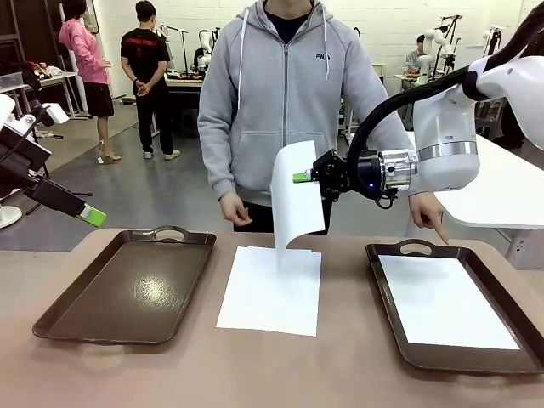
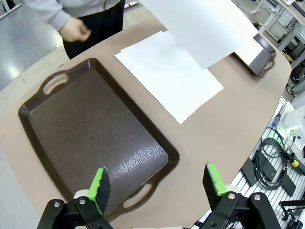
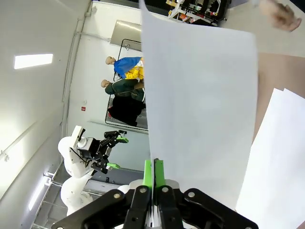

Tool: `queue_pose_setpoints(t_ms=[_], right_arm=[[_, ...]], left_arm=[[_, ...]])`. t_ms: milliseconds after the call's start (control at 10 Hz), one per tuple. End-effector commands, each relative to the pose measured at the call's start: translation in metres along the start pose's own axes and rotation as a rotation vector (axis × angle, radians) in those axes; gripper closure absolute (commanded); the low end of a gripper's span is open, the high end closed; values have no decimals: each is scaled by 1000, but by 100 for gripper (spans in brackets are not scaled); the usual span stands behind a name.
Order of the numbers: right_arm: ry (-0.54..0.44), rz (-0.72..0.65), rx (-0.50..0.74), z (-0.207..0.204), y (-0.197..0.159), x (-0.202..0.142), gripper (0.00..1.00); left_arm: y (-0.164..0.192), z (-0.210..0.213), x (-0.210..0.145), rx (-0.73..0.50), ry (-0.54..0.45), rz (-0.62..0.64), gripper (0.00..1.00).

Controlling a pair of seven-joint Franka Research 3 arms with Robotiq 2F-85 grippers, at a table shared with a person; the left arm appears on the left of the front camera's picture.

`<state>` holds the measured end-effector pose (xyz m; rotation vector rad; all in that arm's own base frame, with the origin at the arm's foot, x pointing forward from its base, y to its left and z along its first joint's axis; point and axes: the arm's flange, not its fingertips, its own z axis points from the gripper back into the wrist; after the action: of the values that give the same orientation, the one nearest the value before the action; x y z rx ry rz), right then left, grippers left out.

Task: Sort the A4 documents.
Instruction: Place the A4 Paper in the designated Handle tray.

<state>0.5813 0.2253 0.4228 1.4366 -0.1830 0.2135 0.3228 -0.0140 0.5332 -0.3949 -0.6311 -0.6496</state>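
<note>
The right arm [image 1: 442,127] reaches in level from the right. The right gripper [image 1: 303,178] points sideways, and its fingers [image 3: 148,172] are pressed together on the edge of a hanging sheet of paper [image 1: 297,200]. The left gripper [image 2: 159,180] sits low at the left side, tilted downward, with its fingers spread wide apart.

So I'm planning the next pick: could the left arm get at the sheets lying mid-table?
Probably yes. The left gripper hangs open near the left tray, and nothing stands between it and the sheets. The hanging sheet pinched in the right gripper dips toward their far edge, so the near side looks safer.
</note>
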Motion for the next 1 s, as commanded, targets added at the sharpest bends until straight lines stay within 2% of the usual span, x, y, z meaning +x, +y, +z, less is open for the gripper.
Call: queue_pose_setpoints(t_ms=[0, 400, 500, 700, 900], right_arm=[[-7, 11, -8, 0, 0, 1, 100], [0, 0, 0, 0, 0, 0, 99], [7, -17, 0, 10, 16, -11, 99], [55, -130, -18, 52, 45, -21, 99], [46, -162, -55, 89, 61, -24, 99]], left_arm=[[1, 0, 0, -7, -3, 2, 0], [1, 0, 0, -7, -3, 2, 0], [1, 0, 0, -7, -3, 2, 0], [1, 0, 0, -7, -3, 2, 0], [1, 0, 0, -7, -3, 2, 0]])
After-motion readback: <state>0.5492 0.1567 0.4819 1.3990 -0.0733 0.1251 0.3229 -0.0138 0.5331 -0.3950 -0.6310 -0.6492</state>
